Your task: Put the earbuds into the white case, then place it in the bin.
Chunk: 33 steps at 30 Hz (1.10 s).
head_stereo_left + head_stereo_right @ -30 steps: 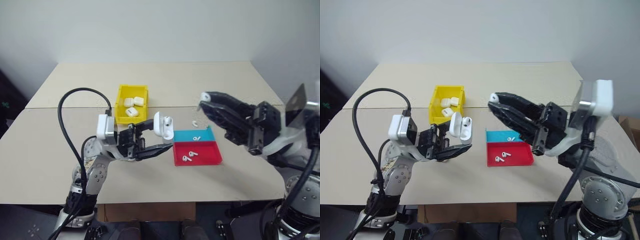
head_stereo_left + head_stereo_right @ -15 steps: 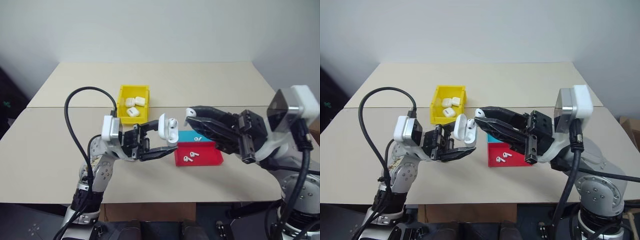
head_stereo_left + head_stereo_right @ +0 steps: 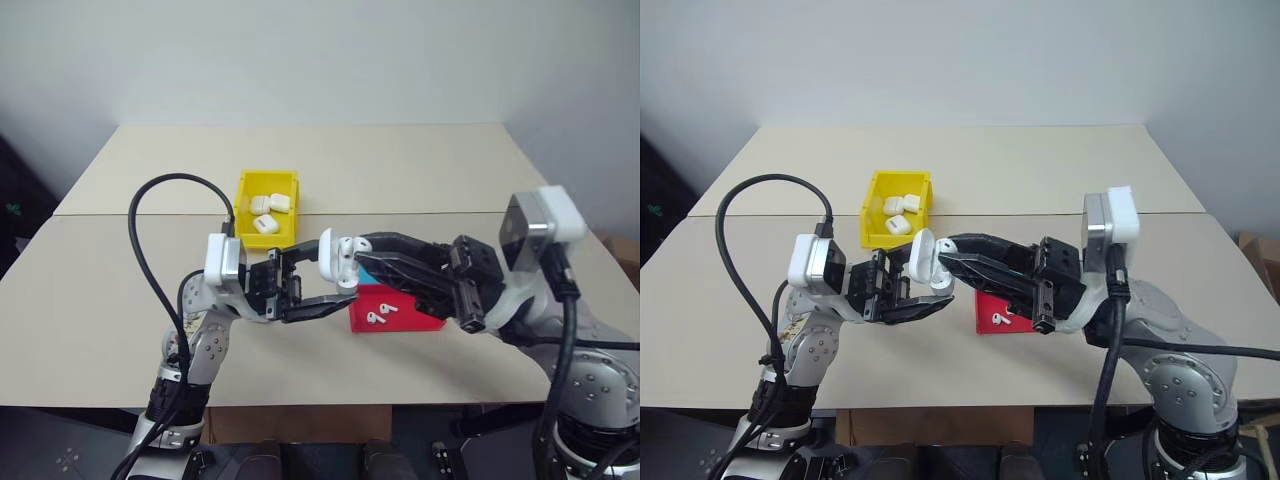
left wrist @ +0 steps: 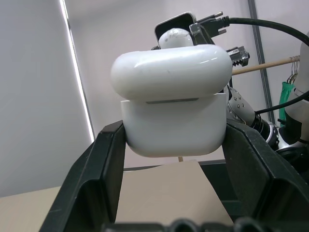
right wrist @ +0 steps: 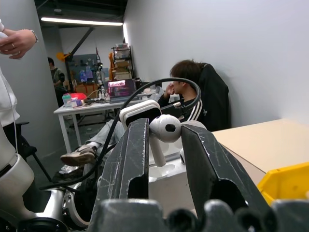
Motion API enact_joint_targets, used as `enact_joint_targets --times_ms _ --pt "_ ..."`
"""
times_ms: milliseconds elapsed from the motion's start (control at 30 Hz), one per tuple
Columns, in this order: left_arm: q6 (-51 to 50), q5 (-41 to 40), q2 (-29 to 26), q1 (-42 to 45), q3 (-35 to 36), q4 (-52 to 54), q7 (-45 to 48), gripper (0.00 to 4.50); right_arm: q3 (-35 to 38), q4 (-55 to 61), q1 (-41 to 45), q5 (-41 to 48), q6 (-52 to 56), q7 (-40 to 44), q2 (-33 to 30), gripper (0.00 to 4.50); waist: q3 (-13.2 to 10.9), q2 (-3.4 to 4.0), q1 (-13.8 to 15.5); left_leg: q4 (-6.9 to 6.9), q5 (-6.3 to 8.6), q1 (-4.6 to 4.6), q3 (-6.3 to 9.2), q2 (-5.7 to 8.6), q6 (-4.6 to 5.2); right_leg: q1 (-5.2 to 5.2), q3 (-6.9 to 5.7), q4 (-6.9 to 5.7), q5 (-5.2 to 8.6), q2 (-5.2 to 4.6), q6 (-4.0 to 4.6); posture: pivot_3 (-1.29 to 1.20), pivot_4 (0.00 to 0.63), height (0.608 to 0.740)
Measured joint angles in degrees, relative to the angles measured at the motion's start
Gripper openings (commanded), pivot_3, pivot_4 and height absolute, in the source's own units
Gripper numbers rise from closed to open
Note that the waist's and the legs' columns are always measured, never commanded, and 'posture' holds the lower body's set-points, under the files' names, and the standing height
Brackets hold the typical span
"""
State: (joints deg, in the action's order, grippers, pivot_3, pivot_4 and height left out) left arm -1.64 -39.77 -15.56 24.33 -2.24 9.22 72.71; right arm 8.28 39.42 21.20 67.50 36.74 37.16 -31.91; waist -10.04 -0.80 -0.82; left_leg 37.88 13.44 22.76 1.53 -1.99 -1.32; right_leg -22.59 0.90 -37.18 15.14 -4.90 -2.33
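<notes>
My left gripper [image 3: 335, 274] is shut on the white case [image 3: 333, 258], holding it above the table's front middle; its fingers [image 4: 108, 159] clamp the case's lower half [image 4: 173, 126], and the lid [image 4: 170, 72] stands wide open. My right gripper [image 3: 357, 244] reaches in from the right and is shut on one earbud [image 5: 165, 127]. The earbud's stem points down toward the case [image 5: 166, 180]. Two more earbuds [image 3: 380, 313] lie in the red tray [image 3: 420, 318]. The yellow bin [image 3: 241, 212] stands behind, left of centre.
Three white cases [image 3: 266, 210] lie in the bin. A sliver of blue tray [image 3: 364, 274] shows behind the right gripper's fingers. A black cable [image 3: 140, 250] loops over my left arm. A seated person [image 5: 193, 92] and another person's hand [image 5: 17, 41] appear beyond the table.
My right gripper has swung left and down with the earbud, from above the trays to the held case. The left gripper has kept its grip on the case.
</notes>
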Motion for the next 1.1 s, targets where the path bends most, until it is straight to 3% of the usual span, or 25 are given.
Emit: enact_joint_targets --times_ms 867,967,1067,1100 --pt "0.26 1.24 0.54 -0.40 -0.09 -0.10 -0.20 2.76 -2.57 -0.54 -0.23 -1.52 0.01 1.68 -2.34 1.27 0.00 0.00 0.03 0.00 0.00 0.00 0.00 0.00 0.00 0.01 -0.01 0.02 0.00 0.00 -0.01 0.00 0.150 0.740" --pt "0.26 1.44 0.54 -0.43 -0.06 -0.26 -0.20 2.76 -2.78 -0.57 -0.23 -2.19 -0.10 2.37 -2.35 1.92 0.00 0.00 0.03 0.00 0.00 0.00 0.00 0.00 0.00 0.00 -0.01 0.03 0.00 0.00 -0.01 0.00 0.150 0.740" --pt "0.26 1.46 0.58 -0.44 -0.05 -0.91 -0.22 2.76 -3.04 -0.51 -0.23 -3.58 -0.49 3.42 -2.35 2.89 0.00 0.00 0.03 0.00 0.00 0.00 0.00 0.00 0.00 0.01 -0.01 0.03 0.00 0.00 -0.01 0.00 0.150 0.740" --pt "0.26 1.47 0.59 -0.44 -0.04 -1.07 -0.35 2.76 -3.07 -0.49 -0.25 -3.99 -0.62 3.71 -2.35 2.89 0.00 -0.01 0.03 0.00 0.00 0.00 0.00 0.00 0.00 0.01 -0.01 0.03 0.00 0.00 -0.01 0.00 0.150 0.740"
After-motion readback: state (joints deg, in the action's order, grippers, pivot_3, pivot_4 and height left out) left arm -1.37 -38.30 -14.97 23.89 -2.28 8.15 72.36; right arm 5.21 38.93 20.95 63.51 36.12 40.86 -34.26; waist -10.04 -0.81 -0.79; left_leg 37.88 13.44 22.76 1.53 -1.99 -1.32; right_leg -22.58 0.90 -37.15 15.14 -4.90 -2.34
